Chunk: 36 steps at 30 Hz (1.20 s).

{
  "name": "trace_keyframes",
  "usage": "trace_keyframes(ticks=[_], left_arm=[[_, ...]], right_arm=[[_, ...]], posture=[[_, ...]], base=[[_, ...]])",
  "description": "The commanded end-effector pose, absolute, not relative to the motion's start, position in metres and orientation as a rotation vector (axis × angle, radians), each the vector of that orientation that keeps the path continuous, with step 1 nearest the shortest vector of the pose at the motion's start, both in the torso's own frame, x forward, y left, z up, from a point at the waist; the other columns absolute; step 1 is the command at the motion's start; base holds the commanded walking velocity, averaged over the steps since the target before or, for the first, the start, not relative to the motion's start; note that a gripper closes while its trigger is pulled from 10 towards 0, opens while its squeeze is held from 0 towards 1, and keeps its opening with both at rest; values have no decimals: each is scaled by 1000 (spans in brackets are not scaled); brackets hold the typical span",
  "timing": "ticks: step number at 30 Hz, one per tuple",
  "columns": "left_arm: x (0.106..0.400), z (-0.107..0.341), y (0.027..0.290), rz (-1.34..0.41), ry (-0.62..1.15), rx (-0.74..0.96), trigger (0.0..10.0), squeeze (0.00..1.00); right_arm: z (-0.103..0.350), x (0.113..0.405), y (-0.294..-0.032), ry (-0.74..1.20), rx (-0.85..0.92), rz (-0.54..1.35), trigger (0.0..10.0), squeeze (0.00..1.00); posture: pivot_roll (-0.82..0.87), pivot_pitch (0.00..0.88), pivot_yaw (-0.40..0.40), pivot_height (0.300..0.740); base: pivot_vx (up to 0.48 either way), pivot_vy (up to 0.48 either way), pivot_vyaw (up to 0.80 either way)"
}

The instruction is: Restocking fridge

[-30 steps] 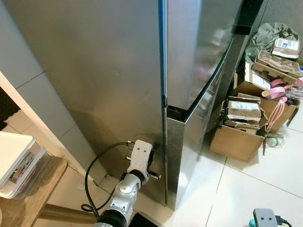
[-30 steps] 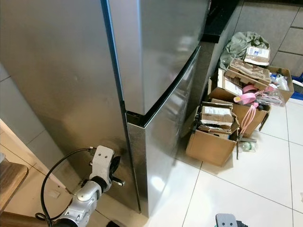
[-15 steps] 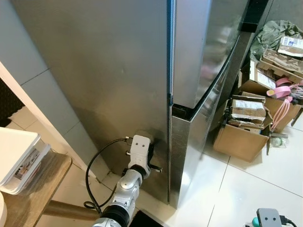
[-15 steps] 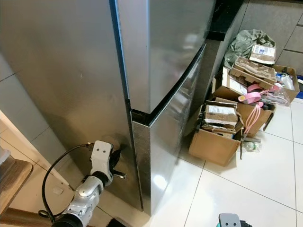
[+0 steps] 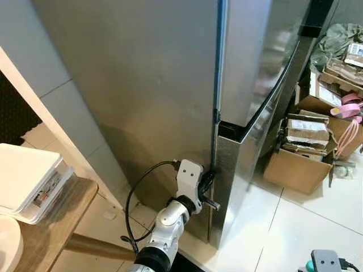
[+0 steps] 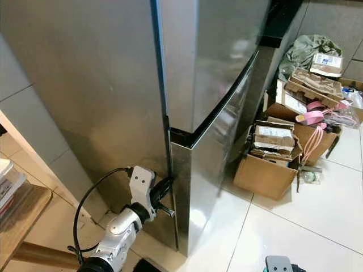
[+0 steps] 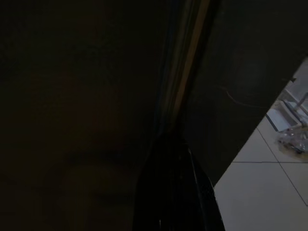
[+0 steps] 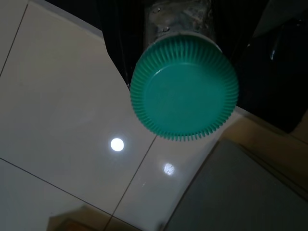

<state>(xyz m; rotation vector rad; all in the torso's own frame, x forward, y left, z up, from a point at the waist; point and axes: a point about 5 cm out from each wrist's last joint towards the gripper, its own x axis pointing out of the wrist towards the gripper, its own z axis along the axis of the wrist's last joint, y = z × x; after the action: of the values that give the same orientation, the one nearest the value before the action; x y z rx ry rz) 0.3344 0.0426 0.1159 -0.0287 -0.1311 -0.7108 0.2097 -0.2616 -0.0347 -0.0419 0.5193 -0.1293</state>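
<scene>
The stainless-steel fridge (image 5: pixel 142 85) stands with both doors closed; I see its side wall and front corner. My left gripper (image 5: pixel 209 180) is low down at that corner, its black fingers (image 7: pixel 173 192) pressed together as one dark wedge at the seam (image 7: pixel 185 72) between the cabinet and the lower door (image 6: pixel 210 170). The left wrist view is very dark. My right gripper (image 5: pixel 324 262) hangs at the bottom right above the floor, shut on a clear jar with a ribbed green lid (image 8: pixel 184 89), seen end-on.
Open cardboard boxes (image 5: pixel 298 164) with parcels and pink tape rolls (image 5: pixel 347 110) crowd the floor right of the fridge. A wooden table (image 5: pixel 51 226) with a white lidded container (image 5: pixel 28 178) stands at my left. White floor tiles (image 6: pixel 295 226) lie before the fridge doors.
The camera has shifted, so the fridge sits further right in the picture. My left gripper has moved along the side wall up to the front corner seam.
</scene>
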Motion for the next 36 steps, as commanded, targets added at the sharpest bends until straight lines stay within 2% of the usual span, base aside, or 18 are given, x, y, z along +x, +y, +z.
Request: trace_keyframes(ticks=[1,11,13,19,34,35,36], left_arm=[[324,110,20,-816,-117,-24,10000,0],[334,113,29,-788,-87,-16,10000,0],[335,114,29,-791,-83,-17,10000,51],[338,116,25,-801,-77,-2,10000,0],[350,126,28,-799,-49,-82,10000,0],[350,127,28,-801,-50,-84,10000,24],[351,127,27,-805,-50,-85,10000,1000]], right_arm=[[-41,200,-265,557,-28,-155,10000,0],[-41,200,-266,552,-29,-163,10000,0],[-40,200,-265,547,-30,-164,10000,0],[-39,201,-265,534,-33,-168,10000,0],[-35,204,-263,499,-47,-169,10000,0],[-35,204,-263,495,-46,-170,10000,0],[-35,204,-263,492,-47,-170,10000,0]], posture=[[-39,257,61,740],[-48,251,72,740],[-49,251,75,740],[-52,249,79,740],[-59,244,88,740],[-59,244,90,740],[-58,244,90,740]], base=[[0,0,0],[0,0,0],[0,0,0],[0,0,0],[0,0,0],[0,0,0],[0,0,0]])
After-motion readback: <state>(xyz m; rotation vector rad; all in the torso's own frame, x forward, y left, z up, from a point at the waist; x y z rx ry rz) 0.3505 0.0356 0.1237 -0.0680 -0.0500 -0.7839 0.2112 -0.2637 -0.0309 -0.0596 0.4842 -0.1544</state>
